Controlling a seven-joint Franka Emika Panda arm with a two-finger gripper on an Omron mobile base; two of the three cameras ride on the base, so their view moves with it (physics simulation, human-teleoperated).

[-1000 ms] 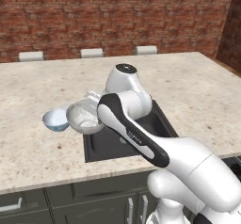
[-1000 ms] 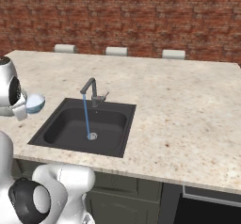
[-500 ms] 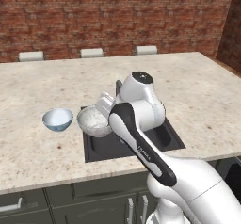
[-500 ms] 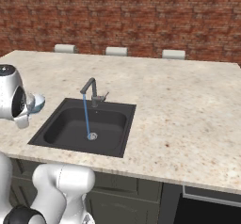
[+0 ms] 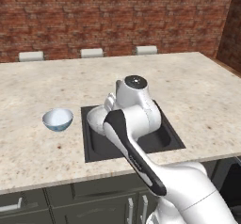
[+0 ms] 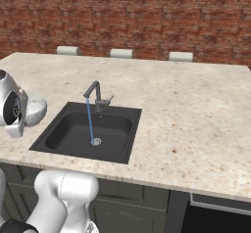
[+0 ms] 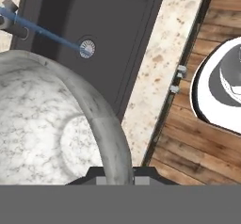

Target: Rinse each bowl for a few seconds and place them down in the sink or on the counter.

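Hand view: speckled bowl (image 7: 56,124) rim apparently between tool (image 7: 115,178) tips.

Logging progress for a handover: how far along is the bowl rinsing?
Water is running into the sink. The claw is shut on the grey speckled bowl, at the basin's edge, not under the stream. The blue bowl sits on the counter, apparently unrinsed.
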